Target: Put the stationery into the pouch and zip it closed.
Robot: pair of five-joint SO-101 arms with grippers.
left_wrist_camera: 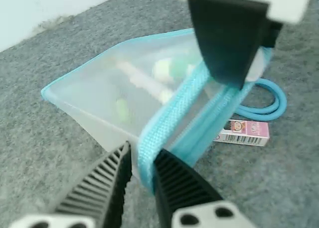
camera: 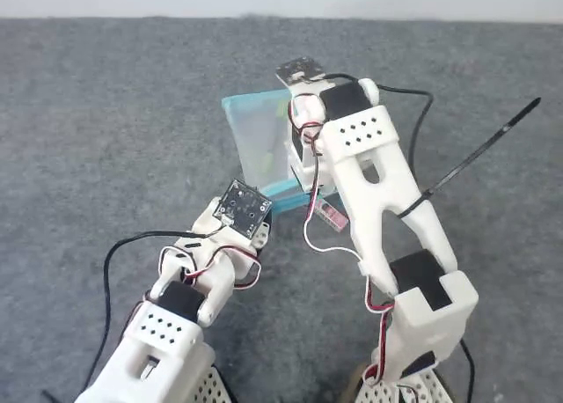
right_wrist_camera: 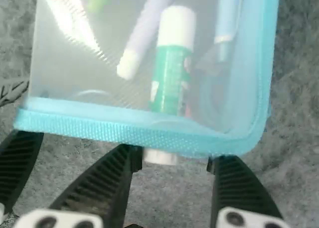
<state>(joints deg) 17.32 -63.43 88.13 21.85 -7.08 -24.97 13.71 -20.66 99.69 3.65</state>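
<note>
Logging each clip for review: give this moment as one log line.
left pincer shut on pouch zip edge | right pincer open at zip | glue stick inside | pink box outside

Grey carpeted table; small pink box lies on it, beside pouch.

The left claw has its two ribbed black fingers closed against the blue zip edge of the pouch, near one corner. The see-through pouch sits tilted on the grey counter, with blurred white and green stationery inside. The right claw hangs over the zip farther along. A blue loop and a small pink and white box lie just beside the pouch
</note>
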